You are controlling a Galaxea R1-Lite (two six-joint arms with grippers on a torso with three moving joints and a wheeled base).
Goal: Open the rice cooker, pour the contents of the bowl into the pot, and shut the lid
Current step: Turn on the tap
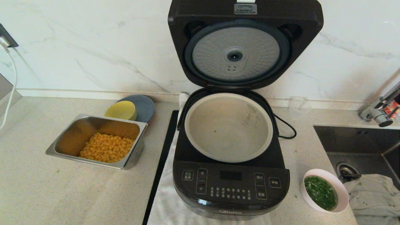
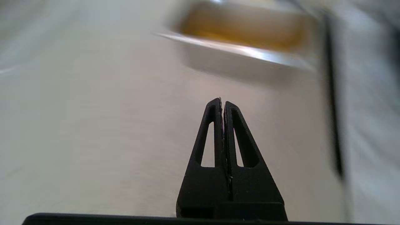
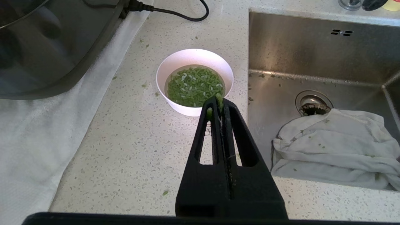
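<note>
The black rice cooker stands in the middle of the counter with its lid swung up, showing the dimpled silver disc. Its pale grey pot is nearly bare inside, with only a few green specks. The small white bowl sits at the cooker's front right, holding chopped green bits in clear liquid. My right gripper hovers shut just short of the bowl, with green bits stuck at its tips. My left gripper is shut over bare counter near the steel tray. Neither arm shows in the head view.
A steel tray with yellow corn and a yellow dish on a grey plate sit left of the cooker. A sink with a white cloth lies right of the bowl. A white towel lies under the cooker; its black cord trails behind.
</note>
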